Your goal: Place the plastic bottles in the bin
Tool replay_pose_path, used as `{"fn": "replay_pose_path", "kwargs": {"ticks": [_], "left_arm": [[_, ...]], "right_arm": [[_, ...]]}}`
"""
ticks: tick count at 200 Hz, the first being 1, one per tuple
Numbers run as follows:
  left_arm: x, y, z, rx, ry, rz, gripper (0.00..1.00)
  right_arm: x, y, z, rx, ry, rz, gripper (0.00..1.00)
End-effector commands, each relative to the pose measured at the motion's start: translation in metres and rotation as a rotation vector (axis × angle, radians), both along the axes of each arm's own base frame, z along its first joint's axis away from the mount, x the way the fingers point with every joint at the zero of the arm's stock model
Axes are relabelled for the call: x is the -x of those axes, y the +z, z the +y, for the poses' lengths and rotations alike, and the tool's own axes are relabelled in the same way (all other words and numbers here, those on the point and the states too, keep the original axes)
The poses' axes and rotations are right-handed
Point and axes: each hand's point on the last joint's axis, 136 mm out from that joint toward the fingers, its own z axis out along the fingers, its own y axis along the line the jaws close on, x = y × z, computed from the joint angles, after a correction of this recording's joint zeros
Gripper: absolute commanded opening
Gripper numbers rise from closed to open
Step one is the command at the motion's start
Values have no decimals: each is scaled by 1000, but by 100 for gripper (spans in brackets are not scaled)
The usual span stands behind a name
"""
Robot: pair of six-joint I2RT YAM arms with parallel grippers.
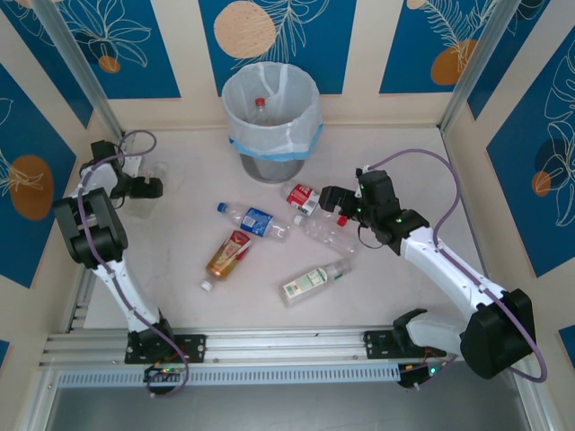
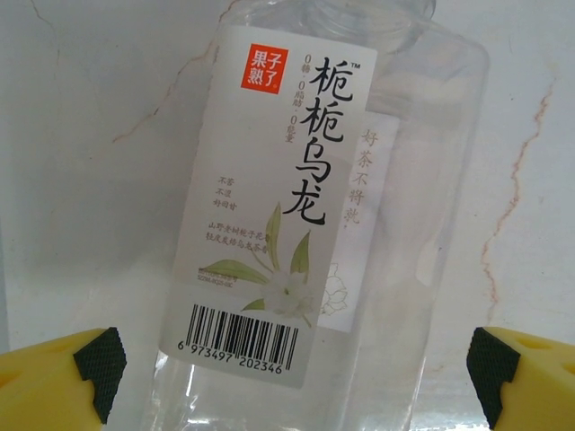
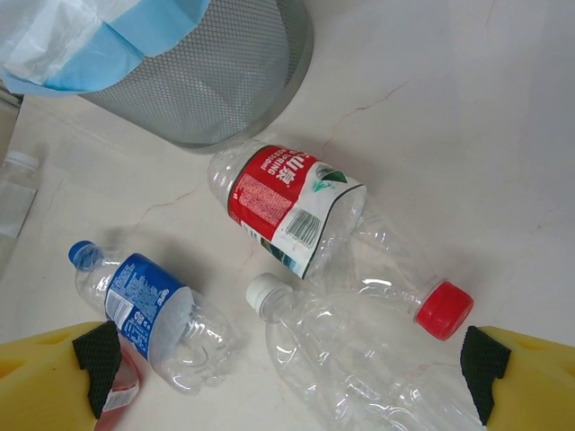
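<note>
The bin point(image 1: 269, 112) stands at the back centre, with one bottle point(image 1: 260, 106) inside. On the table lie a red-label bottle point(image 1: 304, 197), a blue-label bottle point(image 1: 256, 220), a clear unlabelled bottle point(image 1: 328, 235), a gold-red bottle point(image 1: 227, 256) and a green-white bottle point(image 1: 314, 283). My right gripper point(image 1: 337, 208) hovers open over the clear white-capped bottle point(image 3: 359, 359), beside the red-label bottle point(image 3: 287, 202). My left gripper point(image 1: 151, 187) is open at the far left. A clear bottle with a white flower label point(image 2: 296, 206) lies between its fingers point(image 2: 90, 368), untouched.
Patterned walls and metal posts close in the table on three sides. The bin's mesh wall point(image 3: 216, 81) is just beyond the red-label bottle. The blue-label bottle point(image 3: 144, 310) lies left of the right gripper point(image 3: 292, 386). The clear bottle point(image 3: 13, 193) with the white flower label is at the left edge.
</note>
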Motion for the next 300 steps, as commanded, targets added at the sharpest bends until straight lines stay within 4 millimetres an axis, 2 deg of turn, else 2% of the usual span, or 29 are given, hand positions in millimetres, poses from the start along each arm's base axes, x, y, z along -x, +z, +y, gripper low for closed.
{"fn": "replay_pose_path", "kwargs": {"ticks": [1, 35, 59, 82, 107, 140, 189, 217, 237, 266, 300], "left_arm": [[4, -8, -11, -6, -35, 18, 99], [12, -16, -21, -37, -67, 44, 99], [15, -13, -26, -40, -84, 44, 99], [15, -17, -16, -97, -61, 61, 98], [14, -26, -1, -177, -22, 100, 93], [2, -33, 0, -274, -37, 133, 89], [-23, -39, 5, -243, 4, 196, 87], [-28, -37, 7, -249, 9, 199, 85], [-27, -36, 7, -254, 9, 198, 80], [-28, -27, 5, -238, 14, 184, 65], [-31, -17, 4, -226, 37, 159, 59]], "right_arm": [[1, -3, -8, -6, -43, 0, 99], [2, -10, -12, -8, -59, 15, 100], [1, -11, -14, -6, -62, 17, 99], [-1, -14, -14, -7, -62, 16, 100], [-3, -13, -14, -9, -62, 22, 100], [-4, -14, -16, -11, -78, 32, 99], [-1, -19, -17, -17, -95, 72, 100], [-1, -20, -21, -4, -117, 63, 100], [-3, -19, -22, -6, -122, 55, 100], [-5, -18, -19, -17, -113, 49, 99], [-7, -20, -14, -27, -100, 58, 100]]}}
